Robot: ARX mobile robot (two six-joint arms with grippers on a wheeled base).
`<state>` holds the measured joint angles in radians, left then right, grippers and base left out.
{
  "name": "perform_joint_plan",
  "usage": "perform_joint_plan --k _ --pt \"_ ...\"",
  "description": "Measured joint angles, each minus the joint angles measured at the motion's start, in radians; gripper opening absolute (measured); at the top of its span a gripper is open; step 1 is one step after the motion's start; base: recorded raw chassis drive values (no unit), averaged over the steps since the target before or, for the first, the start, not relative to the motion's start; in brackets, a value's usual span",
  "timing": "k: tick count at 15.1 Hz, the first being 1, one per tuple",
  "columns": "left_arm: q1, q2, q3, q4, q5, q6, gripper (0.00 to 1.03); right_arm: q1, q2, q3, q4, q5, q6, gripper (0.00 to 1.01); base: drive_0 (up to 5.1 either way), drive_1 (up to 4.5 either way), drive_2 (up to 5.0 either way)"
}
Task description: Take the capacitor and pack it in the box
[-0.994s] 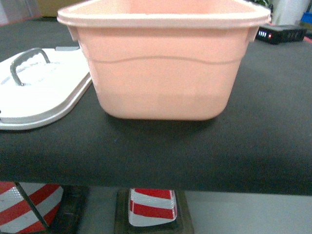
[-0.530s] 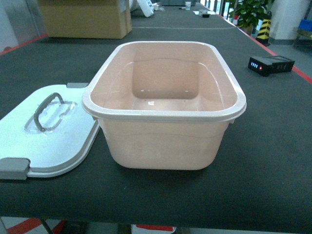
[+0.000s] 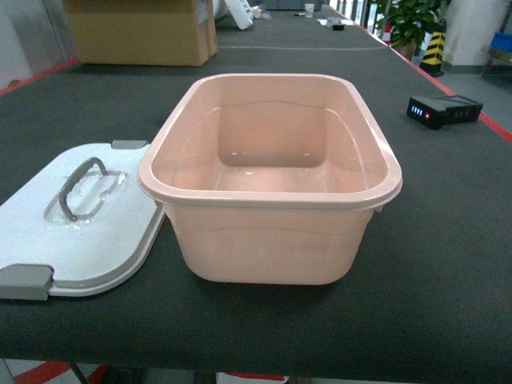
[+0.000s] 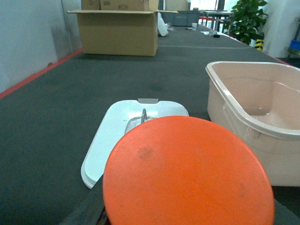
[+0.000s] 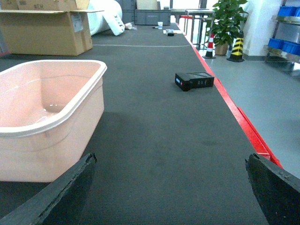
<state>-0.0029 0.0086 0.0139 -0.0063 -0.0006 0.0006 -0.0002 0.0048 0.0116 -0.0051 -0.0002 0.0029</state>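
Left gripper [image 4: 187, 206] holding capacitor [image 4: 187, 173], right gripper [image 5: 171, 197] jaws wide and empty; I'd swing right over box [image 3: 272, 188], release low inside.

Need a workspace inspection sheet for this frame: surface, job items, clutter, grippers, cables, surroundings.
Surface: dark table, flat, red edge strip on the right.
Job's things: box open, inside bare; lid flat beside it on its left, handle up; capacitor fills the left wrist view, close to the lens.
Clutter: black device with lit indicators, right of the box.
Grippers: left jaws hidden behind the capacitor; right jaws wide apart, holding nothing.
Cables: nothing seen.
Surroundings: cardboard carton, potted plant, striped cone, blue bins.
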Motion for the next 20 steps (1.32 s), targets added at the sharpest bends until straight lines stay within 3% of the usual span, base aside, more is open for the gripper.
perform_joint_plan --k 17,18,20 --pt "0.0 0.0 0.0 0.0 -0.005 0.0 0.44 0.0 0.0 0.0 0.0 0.0 0.0 0.98 0.0 0.0 0.0" --pt "-0.035 0.074 0.003 0.085 -0.145 0.03 0.44 0.0 0.0 0.0 0.0 0.002 0.0 0.98 0.0 0.0 0.0" --pt "0.013 0.362 0.044 0.337 -0.155 0.082 0.44 0.0 0.0 0.0 0.0 0.0 0.0 0.98 0.0 0.0 0.0"
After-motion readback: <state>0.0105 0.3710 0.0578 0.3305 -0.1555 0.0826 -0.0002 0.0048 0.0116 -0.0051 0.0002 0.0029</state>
